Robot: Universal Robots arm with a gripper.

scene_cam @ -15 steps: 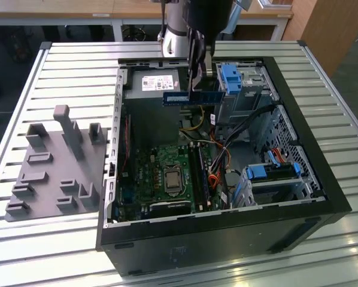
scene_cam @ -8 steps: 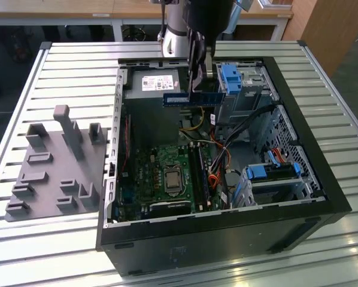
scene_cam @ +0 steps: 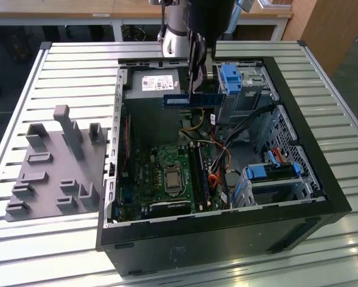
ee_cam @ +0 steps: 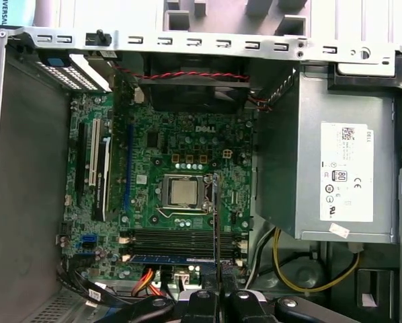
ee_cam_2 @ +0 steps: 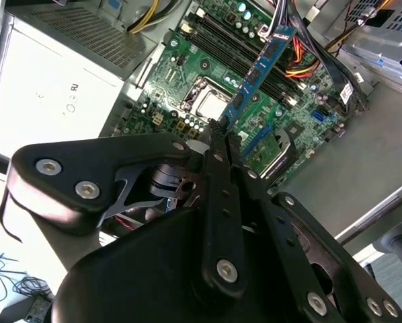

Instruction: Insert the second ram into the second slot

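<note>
Where the ribbed aluminium table (scene_cam: 71,72) carries the open black tower computer case (scene_cam: 227,239), we take the green motherboard (scene_cam: 146,170) on the case floor as our landmark. A grey moulded parts holder (scene_cam: 53,161) rests outside the case, on the side of the motherboard toward the exterior view's left. Raised above the motherboard, clear of its long black memory slots (ee_cam: 167,239), hangs the black two-fingered gripper (scene_cam: 198,89). Its fingers are clamped from above on the thin blue-green second ram (scene_cam: 179,101), which is held level.
</note>
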